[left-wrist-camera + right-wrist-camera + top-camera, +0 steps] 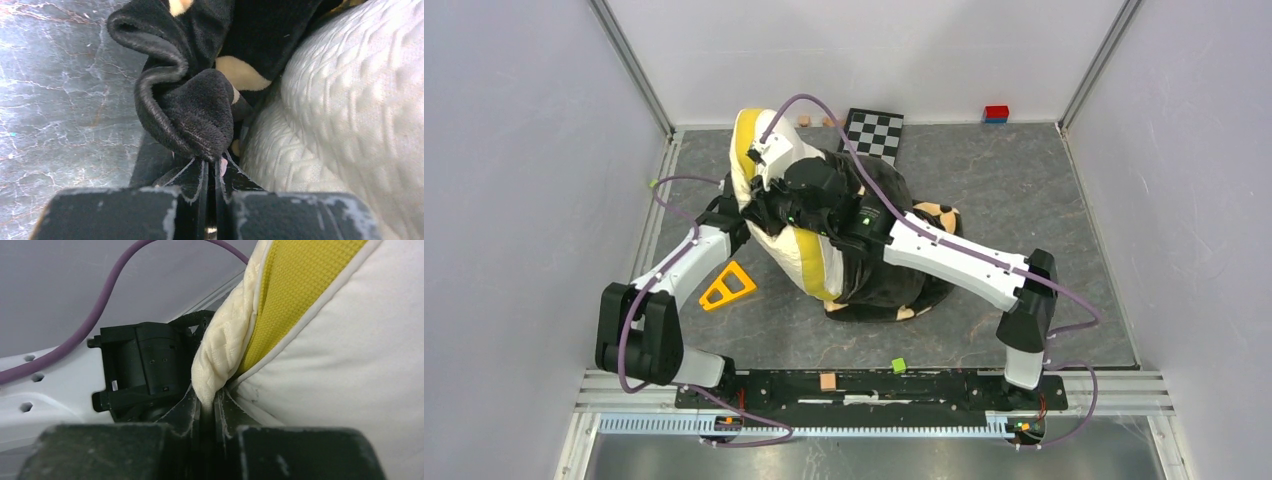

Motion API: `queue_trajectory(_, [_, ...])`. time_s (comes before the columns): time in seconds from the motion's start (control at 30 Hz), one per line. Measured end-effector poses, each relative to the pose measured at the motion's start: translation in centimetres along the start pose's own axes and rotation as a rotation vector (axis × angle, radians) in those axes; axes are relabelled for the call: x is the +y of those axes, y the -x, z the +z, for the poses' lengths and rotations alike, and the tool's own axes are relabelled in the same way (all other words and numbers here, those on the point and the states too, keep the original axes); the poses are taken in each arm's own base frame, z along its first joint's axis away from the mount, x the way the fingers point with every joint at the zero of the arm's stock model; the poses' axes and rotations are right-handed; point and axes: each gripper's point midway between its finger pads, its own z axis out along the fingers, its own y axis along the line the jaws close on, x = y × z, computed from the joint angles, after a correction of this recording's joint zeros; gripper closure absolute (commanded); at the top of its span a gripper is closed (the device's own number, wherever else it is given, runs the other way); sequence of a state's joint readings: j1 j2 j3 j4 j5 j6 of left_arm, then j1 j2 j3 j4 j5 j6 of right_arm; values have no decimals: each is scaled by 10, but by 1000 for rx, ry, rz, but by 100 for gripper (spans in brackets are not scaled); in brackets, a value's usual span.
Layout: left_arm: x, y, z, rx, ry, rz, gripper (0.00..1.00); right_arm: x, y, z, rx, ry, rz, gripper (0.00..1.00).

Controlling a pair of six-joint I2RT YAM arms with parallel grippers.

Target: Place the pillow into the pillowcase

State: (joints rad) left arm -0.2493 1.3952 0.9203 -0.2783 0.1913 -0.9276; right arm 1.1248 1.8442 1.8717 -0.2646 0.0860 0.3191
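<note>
1. Left gripper [212, 162]: the jaws are pressed together on a folded hem of the pillowcase [195, 105]. The black plush bunches up just beyond the fingertips.
2. Right gripper [207, 402]: the jaws are pinched on the quilted edge seam of the pillow [350, 390], just beside its yellow band [300, 285].
3. Pillow position: in the top view it stands tilted on its edge in the left part of the table [1024, 200]. Its long axis runs from the far left down toward the near centre.
4. Pillowcase position: it wraps the near and right part of the pillow. The rest is pooled on the table to the right, and the far-left end of the pillow is bare.
5. Governing relation: in the left wrist view the pillow touches the case immediately beside the hem you hold. The uncovered length runs on from there, away from the arm bases and toward the far left. By my judgement, the hem must travel along that axis for the case to cover more of the pillow.
6. Nearer arm: your left arm is on the hem side and is better placed to draw the case. Your right arm reaches across the case to the pillow and would serve better as the anchor.
7. Risk, as a judgement: both grips are thin pinches. A pull off-axis may bunch the plush against the quilting or strip the seam from the right jaws.
</note>
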Motion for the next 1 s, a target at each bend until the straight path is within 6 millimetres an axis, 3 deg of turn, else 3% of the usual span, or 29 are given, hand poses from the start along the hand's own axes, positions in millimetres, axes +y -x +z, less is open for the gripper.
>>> queue_trajectory(0.1, [7,0,4,13,16,-5,94,0,2,3,-7,21,9,35])
queue_trajectory(0.23, [4,-5,7,42,-13,5,95,19,18,-8,-30,103,-3,15])
queue_trajectory(0.37, [-3,-7,7,52,-47,18,95,38,40,-36,-66,172,-37,10])
queue_trajectory(0.47, [-6,-9,7,62,-59,27,96,44,71,-70,-137,196,-58,8])
queue_trajectory(0.6, [-9,-9,7,68,-67,29,96,44,114,-128,-257,198,-76,7])
queue_trajectory(0.73, [-10,-8,7,70,-68,31,96,34,130,-163,-324,152,-70,16])
queue_trajectory(0.8, [-10,-8,7,72,-66,31,96,22,127,-164,-320,95,-59,26])
queue_trajectory(0.87, [-11,-8,7,72,-67,32,96,0,112,-155,-281,19,-41,41])
queue_trajectory(0.97, [-13,-7,5,74,-68,32,97,-43,58,-134,-142,-113,-11,50])
queue_trajectory(1.0, [-14,-7,5,75,-68,32,97,-58,32,-126,-84,-157,-1,51])
